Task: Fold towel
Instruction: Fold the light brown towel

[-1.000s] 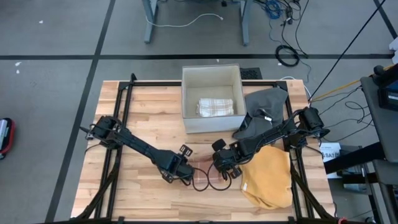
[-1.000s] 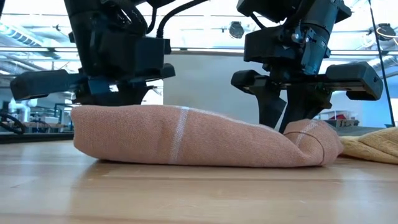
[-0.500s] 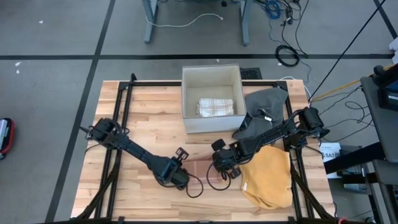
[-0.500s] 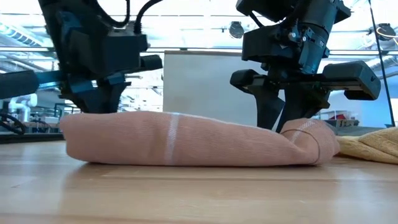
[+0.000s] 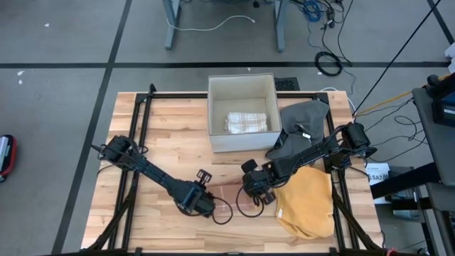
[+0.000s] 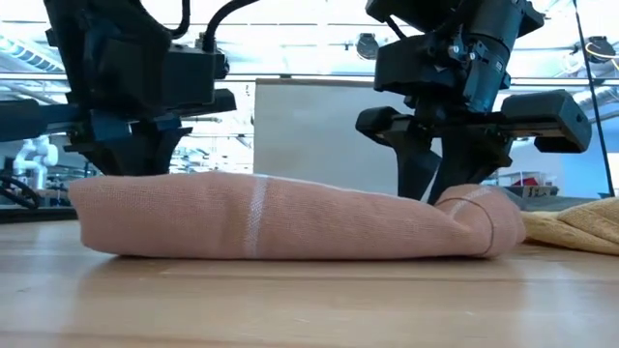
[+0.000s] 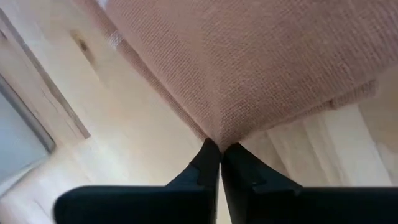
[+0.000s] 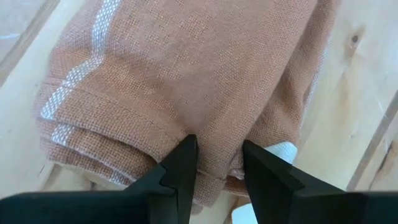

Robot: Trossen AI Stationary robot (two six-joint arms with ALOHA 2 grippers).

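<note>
High view: the wooden table (image 5: 170, 135) carries everything, and both my arms reach in toward its near middle. At the far edge stands the open white box (image 5: 242, 112) with a folded checked cloth (image 5: 246, 121) inside. By my right arm lie a yellow cloth (image 5: 308, 201) and, farther back, a grey cloth (image 5: 306, 117).

The pink towel (image 6: 271, 216), the one I am folding, lies flat on the table between my two grippers, a long low roll with a pale stripe across it. In the low view it stretches from under my left gripper (image 6: 131, 155) to my right gripper (image 6: 440, 184), where its end is bunched into a thick fold.

My left fingers (image 7: 208, 165) are pressed together on a pinched corner of the towel. My right fingers (image 8: 183, 165) stand a little apart, clamped on the thick folded edge, with layers of cloth between them.
</note>
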